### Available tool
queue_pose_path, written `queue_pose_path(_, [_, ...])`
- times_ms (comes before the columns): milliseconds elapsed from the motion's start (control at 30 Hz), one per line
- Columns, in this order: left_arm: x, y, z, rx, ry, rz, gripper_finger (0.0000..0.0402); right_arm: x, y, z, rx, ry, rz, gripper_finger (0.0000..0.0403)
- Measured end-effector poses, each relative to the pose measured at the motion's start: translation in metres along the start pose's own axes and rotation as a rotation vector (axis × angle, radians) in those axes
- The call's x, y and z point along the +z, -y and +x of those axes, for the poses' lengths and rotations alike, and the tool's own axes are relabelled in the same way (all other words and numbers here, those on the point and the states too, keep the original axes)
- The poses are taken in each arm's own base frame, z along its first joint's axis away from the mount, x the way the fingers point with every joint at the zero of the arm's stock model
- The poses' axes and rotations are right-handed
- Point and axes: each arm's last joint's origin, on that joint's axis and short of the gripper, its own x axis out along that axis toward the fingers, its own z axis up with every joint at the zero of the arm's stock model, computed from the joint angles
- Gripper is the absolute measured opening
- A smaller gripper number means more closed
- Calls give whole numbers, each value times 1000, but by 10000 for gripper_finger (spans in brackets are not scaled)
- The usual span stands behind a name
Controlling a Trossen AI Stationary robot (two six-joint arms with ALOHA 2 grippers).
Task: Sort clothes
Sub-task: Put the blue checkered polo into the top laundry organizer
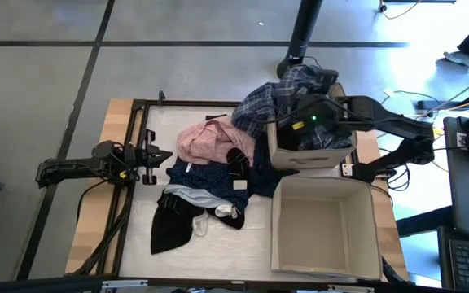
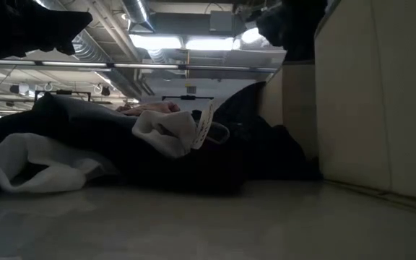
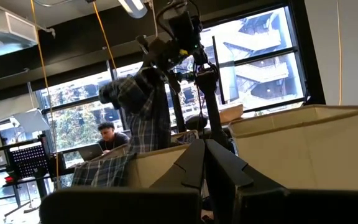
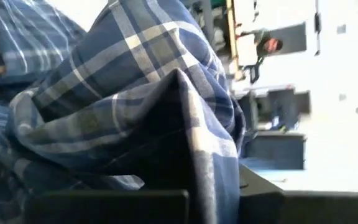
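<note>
Cardboard boxes (image 1: pixel 326 224) number two; right jaws (image 1: pixel 300 110) pinch one plaid shirt (image 1: pixel 279 98); left jaws (image 1: pixel 159 159) pressed together.

Both arms are matte black, jointed and angular; the right arm (image 1: pixel 381 122) at right shows a green light, the left arm (image 1: pixel 96 167) yellow cabling.

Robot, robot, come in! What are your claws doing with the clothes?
Right gripper shut on plaid shirt, over far box. Left gripper parked at table's left edge. Pile waiting.
</note>
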Motion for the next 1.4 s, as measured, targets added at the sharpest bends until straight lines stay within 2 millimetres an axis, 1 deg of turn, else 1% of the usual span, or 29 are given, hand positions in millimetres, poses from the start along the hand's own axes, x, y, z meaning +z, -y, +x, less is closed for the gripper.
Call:
queue_pose_path(100, [0,0,0,0,0,0,5,-13,0,6,53,-73,46,17])
queue_pose_path(167, [0,0,0,0,0,0,5,-20,-5,15,91,-134,61,20])
queue_pose_path(267, [0,0,0,0,0,0,5,-26,-24,36,151,-206,61,26])
queue_pose_path(467, [0,0,0,0,0,12,5,-42,-72,77,309,-311,28,29])
queue_pose_path(567, [0,0,0,0,0,19,5,-49,-89,89,394,-325,20,30])
queue_pose_path(667, [0,0,0,0,0,19,5,-53,-95,93,446,-337,17,30])
queue_pose_path(800, [0,0,0,0,0,19,5,-52,-92,91,459,-325,4,32])
queue_pose_path(900, [0,0,0,0,0,17,5,-49,-85,88,468,-307,18,54])
queue_pose_path(1000, [0,0,0,0,0,15,5,-48,-81,85,486,-302,21,100])
queue_pose_path(1100, [0,0,0,0,-1,15,5,-47,-72,80,491,-292,20,160])
queue_pose_path(1167, [0,0,0,0,0,16,5,-43,-61,74,486,-269,32,200])
queue_pose_path(1233, [0,0,0,0,0,18,5,-37,-47,68,498,-216,89,235])
queue_pose_path(1300, [0,0,0,0,0,21,5,-31,-32,60,530,-142,157,264])
queue_pose_path(1400, [0,0,0,0,0,24,5,-20,-14,52,532,-17,248,294])
